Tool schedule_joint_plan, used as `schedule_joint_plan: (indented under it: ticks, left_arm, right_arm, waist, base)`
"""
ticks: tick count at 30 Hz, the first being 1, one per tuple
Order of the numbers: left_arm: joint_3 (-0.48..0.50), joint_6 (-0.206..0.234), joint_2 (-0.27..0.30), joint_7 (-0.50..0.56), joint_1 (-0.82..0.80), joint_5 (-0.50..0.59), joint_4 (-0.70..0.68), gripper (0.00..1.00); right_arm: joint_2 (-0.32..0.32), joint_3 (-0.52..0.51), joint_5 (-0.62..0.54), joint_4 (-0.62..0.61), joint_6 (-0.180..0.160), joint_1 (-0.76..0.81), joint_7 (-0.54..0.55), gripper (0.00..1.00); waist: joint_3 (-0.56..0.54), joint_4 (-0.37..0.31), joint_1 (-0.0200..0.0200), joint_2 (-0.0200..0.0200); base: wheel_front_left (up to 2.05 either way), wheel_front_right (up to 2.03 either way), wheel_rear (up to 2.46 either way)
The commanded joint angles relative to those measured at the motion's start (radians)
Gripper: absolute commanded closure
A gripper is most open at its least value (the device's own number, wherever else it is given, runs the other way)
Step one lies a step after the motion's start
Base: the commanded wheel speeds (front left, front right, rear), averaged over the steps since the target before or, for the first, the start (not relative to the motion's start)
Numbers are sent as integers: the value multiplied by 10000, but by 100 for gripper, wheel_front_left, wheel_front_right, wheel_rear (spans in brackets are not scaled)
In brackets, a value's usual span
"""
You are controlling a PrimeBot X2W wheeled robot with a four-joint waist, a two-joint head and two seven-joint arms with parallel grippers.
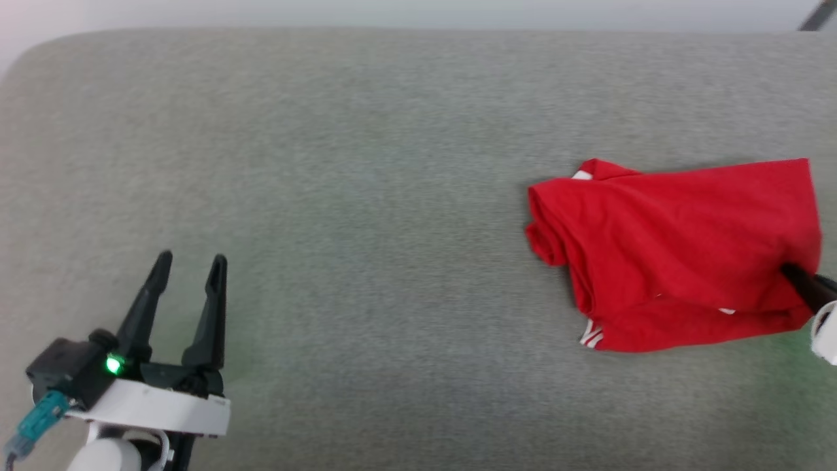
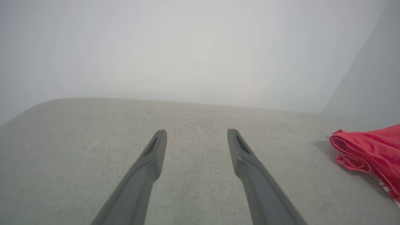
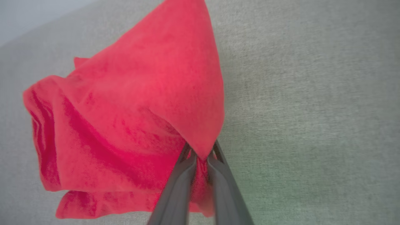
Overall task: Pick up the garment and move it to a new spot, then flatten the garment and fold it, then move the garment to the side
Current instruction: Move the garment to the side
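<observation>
we see our right gripper (image 3: 201,154) pinching the bunched red jersey (image 1: 673,248) on a grey fabric surface (image 1: 340,150) (pale wall (image 2: 187,47) behind); left gripper (image 1: 191,261) spread wide.

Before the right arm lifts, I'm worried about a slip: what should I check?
1. Right claw shut on the shirt: ok.
2. Pinch at the shirt's edge: ok.
3. Number of layers pinched: cannot tell.
4. Left claw open, apart from the shirt: ok.
5. Shirt lying flat: not ok, bunched.
6. Bare grey surface beside the shirt for a new spot: ok.
</observation>
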Motion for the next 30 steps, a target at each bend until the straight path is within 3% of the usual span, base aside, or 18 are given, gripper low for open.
schedule_joint_plan:
  ticks: [1,7,17,23,30]
  left_arm:
    - [-32,14,57,7,-128,45,-89,0]
    - [-335,14,385,7,-539,192,-425,0]
    - [-916,14,1026,7,-1477,480,-637,0]
    - [-878,14,1519,7,-1702,411,-820,0]
    - [-780,14,2310,7,-1953,190,-1245,0]
  right_arm:
    - [53,-169,123,-89,-3,112,-165,100]
    - [251,-553,411,-182,-3,342,-942,100]
    - [331,-1139,325,752,-3,-41,-2873,100]
    - [302,-1670,-476,1574,-3,-925,-4182,100]
    - [106,-2539,-2053,2696,-3,-2375,-5577,100]
  waist:
    - [-117,-455,0,0]
    - [-69,-1444,0,0]
    - [272,-2836,0,0]
    - [718,-3317,0,0]
    - [1393,-3421,0,0]
  base:
    - [0,0,0]
    - [0,0,0]
    - [0,0,0]
    - [0,0,0]
    - [0,0,0]
